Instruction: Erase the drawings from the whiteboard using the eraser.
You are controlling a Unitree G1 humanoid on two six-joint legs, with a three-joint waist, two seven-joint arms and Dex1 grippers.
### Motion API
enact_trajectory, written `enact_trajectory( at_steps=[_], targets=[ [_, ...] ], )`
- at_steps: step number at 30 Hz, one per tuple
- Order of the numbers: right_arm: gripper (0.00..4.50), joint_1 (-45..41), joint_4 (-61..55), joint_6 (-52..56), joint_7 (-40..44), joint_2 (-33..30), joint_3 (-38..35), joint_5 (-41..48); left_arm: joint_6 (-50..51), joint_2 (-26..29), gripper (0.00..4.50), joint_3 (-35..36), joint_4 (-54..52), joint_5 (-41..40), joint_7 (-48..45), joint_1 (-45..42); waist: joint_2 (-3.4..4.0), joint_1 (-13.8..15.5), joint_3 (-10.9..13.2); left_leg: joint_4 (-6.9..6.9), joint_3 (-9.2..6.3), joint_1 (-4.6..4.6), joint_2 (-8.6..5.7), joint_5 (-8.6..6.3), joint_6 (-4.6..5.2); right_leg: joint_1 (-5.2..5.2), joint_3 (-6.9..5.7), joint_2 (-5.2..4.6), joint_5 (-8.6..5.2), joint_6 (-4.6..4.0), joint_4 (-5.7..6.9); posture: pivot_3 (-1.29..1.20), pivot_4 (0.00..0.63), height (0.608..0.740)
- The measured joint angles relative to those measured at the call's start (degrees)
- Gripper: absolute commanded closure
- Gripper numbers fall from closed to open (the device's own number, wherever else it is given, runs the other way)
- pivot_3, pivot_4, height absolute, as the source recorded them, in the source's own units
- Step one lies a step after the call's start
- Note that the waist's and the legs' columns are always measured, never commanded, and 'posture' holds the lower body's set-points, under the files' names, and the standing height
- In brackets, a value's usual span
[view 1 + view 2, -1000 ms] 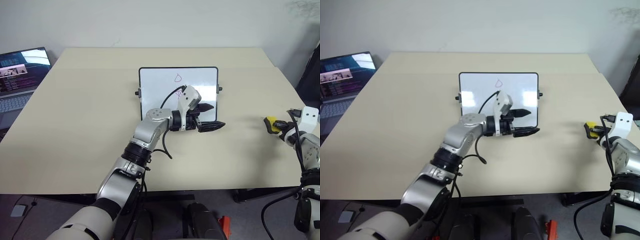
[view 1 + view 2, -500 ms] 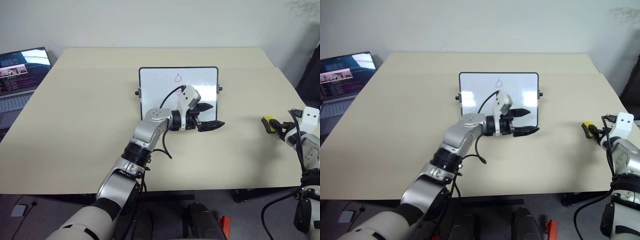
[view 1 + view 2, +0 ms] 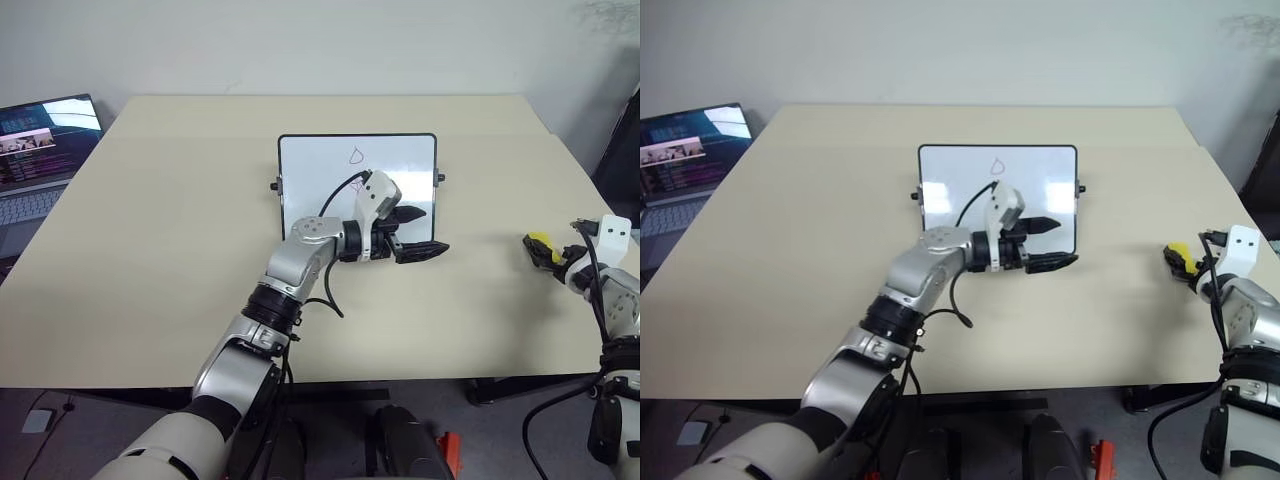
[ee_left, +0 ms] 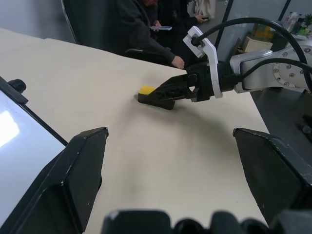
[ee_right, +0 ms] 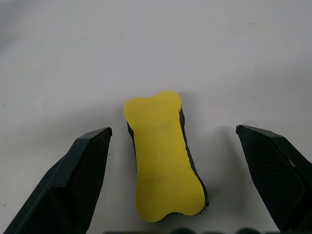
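Observation:
The whiteboard (image 3: 330, 165) lies flat at the middle of the table. One red rounded outline of the drawings (image 3: 355, 155) shows near its far edge, and a scribble below it is partly hidden by my left arm. My left gripper (image 3: 432, 232) hovers open over the board's near right corner, pointing right, with nothing in it. The yellow and black eraser (image 5: 163, 156) lies on the table near the right edge. My right gripper (image 5: 173, 132) stands open on either side of it, with its fingers (image 5: 87, 165) clear of the eraser's sides. The eraser (image 4: 146, 90) also appears in the left wrist view.
An open laptop (image 3: 40, 150) sits at the table's far left corner. In the left wrist view a seated person (image 4: 141, 24) is beyond the table's right side. The tan table (image 3: 180, 230) has bare room left of the board and in front of it.
My right gripper has gone from shut to open, and the eraser now rests on the table between its fingers. The left arm has not moved.

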Motion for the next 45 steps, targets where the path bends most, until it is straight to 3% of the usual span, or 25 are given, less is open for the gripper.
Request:
enact_trajectory(
  at_steps=[2,8,11,19,23,27,30,35,39,45],
  targets=[
    [0.56,-0.4,0.9,-0.2,0.1,0.0,0.2,-0.3,0.0,0.1,0.0,0.0,0.0,0.1,0.0,0.1,0.0,0.0,0.0,0.0,0.0,0.0,0.0,0.0,0.0,0.0,0.0,0.0,0.0,0.0,0.0,0.0,0.15,0.74],
    [2.71,-1.4,3.1,-1.0,0.1,0.0,1.4,-0.8,0.0,0.5,0.0,0.0,-0.1,0.3,0.1,0.2,0.0,0.0,0.0,0.0,0.0,0.0,0.0,0.0,0.0,0.0,0.0,0.0,0.0,0.0,0.0,0.0,0.15,0.74],
    [3.42,-1.7,3.5,-1.5,-0.1,0.0,1.4,-0.9,0.0,0.6,0.0,0.0,-0.1,0.3,0.1,0.2,0.0,0.0,0.0,0.0,0.0,0.0,0.0,0.0,0.0,0.0,0.0,0.0,0.0,0.0,0.0,0.0,0.15,0.74],
    [3.42,-1.7,2.9,-1.6,-0.3,0.0,1.5,-0.8,0.0,1.1,0.0,0.0,-1.7,0.3,0.2,0.6,0.01,0.0,0.0,0.0,0.01,0.0,0.0,0.0,0.0,0.0,0.02,0.0,0.0,0.01,0.01,0.0,0.15,0.74],
    [3.43,-2.4,-13.3,4.1,0.5,0.0,1.4,3.1,1.1,7.0,0.0,3.0,-5.7,0.1,0.5,2.7,0.38,-1.2,0.2,-0.01,0.07,0.04,0.0,0.0,0.01,-0.11,0.16,0.03,0.0,0.01,0.15,0.0,0.15,0.74],
    [3.43,-9.2,-26.5,8.5,0.6,0.6,2.1,7.0,2.1,14.6,0.0,7.9,-9.1,0.0,1.9,4.7,0.4,-1.6,0.2,-0.01,0.04,0.06,0.02,0.0,0.01,-0.09,0.15,0.05,0.01,0.01,0.13,0.0,0.15,0.74],
    [3.43,-15.5,-30.2,8.6,0.7,4.8,5.8,7.7,2.3,19.9,0.0,11.6,-9.4,0.7,4.2,7.2,0.38,-1.5,0.2,0.0,0.01,0.06,0.04,0.0,0.01,-0.07,0.09,0.05,0.01,0.01,0.11,0.0,0.15,0.74],
    [3.43,-22.3,-20.5,1.5,1.1,15.8,15.5,3.0,0.0,20.1,0.0,16.8,-9.1,2.0,12.8,8.5,0.32,-0.4,0.2,0.02,-0.05,-0.06,0.02,0.0,0.0,-0.07,-0.02,-0.01,0.03,0.01,0.06,0.0,0.15,0.74],
    [3.43,-26.2,-9.0,-10.1,1.6,21.1,19.9,-3.0,-0.1,17.6,0.0,17.1,-12.1,2.0,17.0,8.8,0.31,0.7,0.2,0.0,-0.29,-0.25,-0.03,0.0,-0.01,-0.11,-0.33,-0.13,0.19,-0.26,-0.01,0.0,0.15,0.74],
    [3.43,-33.6,9.4,-28.8,-0.8,26.7,24.2,-12.4,0.5,16.8,0.0,16.8,-16.2,2.0,19.4,9.6,0.31,0.0,0.2,-0.1,-0.44,-0.22,-0.03,0.01,-0.01,-0.13,-0.52,-0.16,0.2,-0.31,0.07,0.0,0.15,0.74]
  ],
)
